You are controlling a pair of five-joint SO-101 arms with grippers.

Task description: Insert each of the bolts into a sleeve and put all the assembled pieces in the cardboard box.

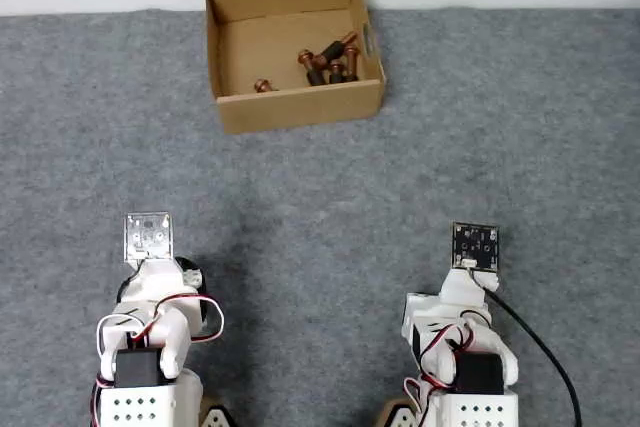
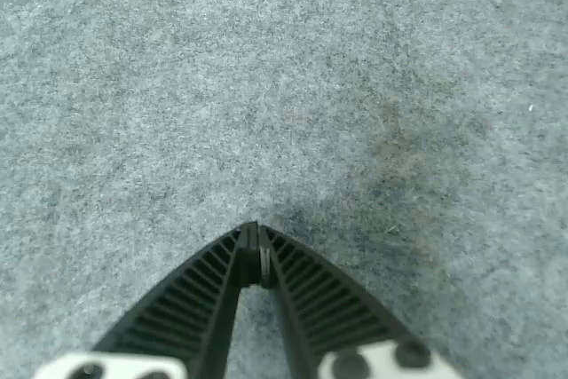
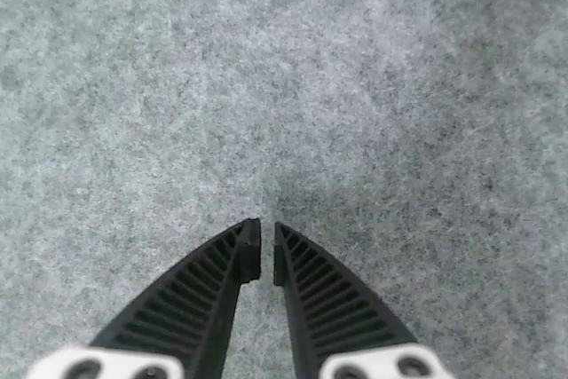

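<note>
Bolt-sleeve pieces point(image 1: 326, 62) heaped in cardboard box point(image 1: 296, 107); overlapping, count unclear

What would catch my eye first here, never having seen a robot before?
Most likely the cardboard box at the far side of the grey carpet, with a cluster of coppery metal pieces lying inside it. Next, two white arms sit folded at the near edge, the left gripper and right gripper each shut over bare carpet.

One cardboard box point(image 1: 300, 107). Two arms point(image 1: 150, 317). Bolt-and-sleeve pieces point(image 1: 328, 59) inside: about five, cluster overlapping, exact count unclear.
</note>
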